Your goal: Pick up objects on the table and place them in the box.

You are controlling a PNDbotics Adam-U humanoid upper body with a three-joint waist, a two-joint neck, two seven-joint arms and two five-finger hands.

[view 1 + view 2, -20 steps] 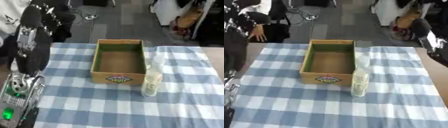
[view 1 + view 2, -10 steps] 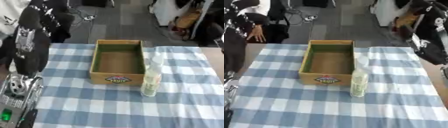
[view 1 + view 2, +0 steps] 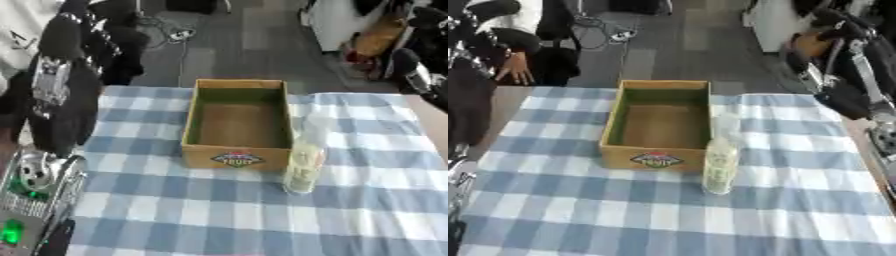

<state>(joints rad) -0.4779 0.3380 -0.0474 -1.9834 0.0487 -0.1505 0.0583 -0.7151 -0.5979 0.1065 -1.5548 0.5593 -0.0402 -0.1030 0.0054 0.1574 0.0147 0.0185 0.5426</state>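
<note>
Open cardboard box [image 3: 238,125] sitting mid-surface [image 3: 367,215] on checked cloth, pale bottle [image 3: 303,167] upright just beside its front right corner. Left arm [image 3: 54,95] looming left of box in left eye view; right arm [image 3: 846,65] showing in both eye views. Fingers' state: cannot tell, either hand.
</note>
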